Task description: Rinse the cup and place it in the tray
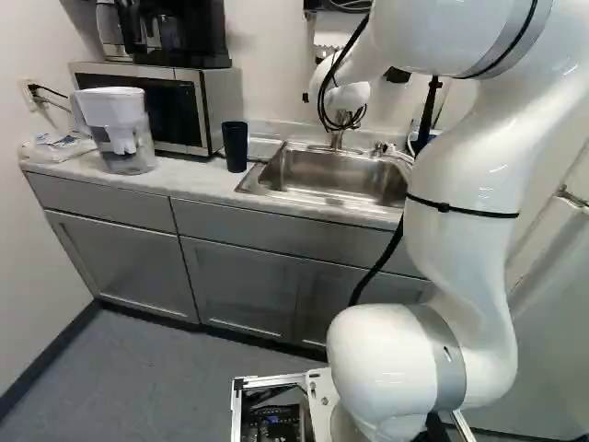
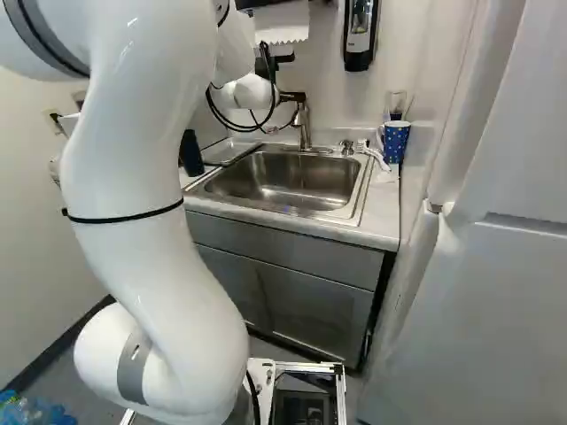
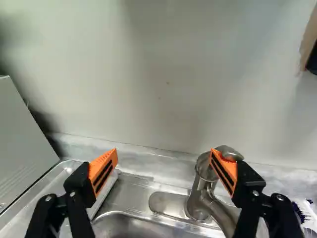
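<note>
The gripper [image 2: 291, 96] is at the faucet [image 2: 305, 126], above the sink's back edge. In the wrist view the gripper [image 3: 164, 161] stands wide open, with nothing held between its orange pads. One finger overlaps the metal faucet [image 3: 198, 201] in that view; whether they touch, I cannot tell. A dark cup [image 1: 236, 145] stands upright on the counter, left of the sink [image 1: 333, 177] in the left base view. A blue dotted cup [image 2: 395, 142] is at the counter's far corner. A flat, rimmed tray-like surface [image 1: 265, 149] lies between the dark cup and the sink.
A water pitcher [image 1: 121, 133] and a microwave [image 1: 156, 106] stand beyond the dark cup. A white brush [image 2: 374, 154] lies by the blue cup. Paper towels [image 2: 282, 24] and a soap dispenser [image 2: 359, 34] hang on the wall. A tall white appliance [image 2: 478, 292] borders the counter.
</note>
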Motion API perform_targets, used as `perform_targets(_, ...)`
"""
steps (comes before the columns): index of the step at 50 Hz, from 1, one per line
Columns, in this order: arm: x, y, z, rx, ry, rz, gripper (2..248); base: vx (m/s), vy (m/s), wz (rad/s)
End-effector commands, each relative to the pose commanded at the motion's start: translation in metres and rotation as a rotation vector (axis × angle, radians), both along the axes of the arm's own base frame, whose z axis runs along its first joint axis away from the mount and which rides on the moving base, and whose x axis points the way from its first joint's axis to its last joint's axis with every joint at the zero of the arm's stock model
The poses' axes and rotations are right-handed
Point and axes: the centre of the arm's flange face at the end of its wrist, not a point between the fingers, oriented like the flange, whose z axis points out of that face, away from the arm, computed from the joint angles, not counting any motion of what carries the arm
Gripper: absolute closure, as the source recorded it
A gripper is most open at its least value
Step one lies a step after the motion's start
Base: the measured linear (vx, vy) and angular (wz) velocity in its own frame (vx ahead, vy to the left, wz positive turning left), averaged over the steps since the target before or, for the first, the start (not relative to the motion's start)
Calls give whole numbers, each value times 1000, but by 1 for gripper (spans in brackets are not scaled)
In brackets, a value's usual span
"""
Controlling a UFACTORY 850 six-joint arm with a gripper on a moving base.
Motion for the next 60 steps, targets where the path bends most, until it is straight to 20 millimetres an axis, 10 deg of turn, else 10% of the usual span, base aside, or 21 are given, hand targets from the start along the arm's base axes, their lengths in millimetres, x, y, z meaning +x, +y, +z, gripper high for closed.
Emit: perform_targets(60, 1, -3, 5, -5, -60, -4, 3, 0, 0, 0)
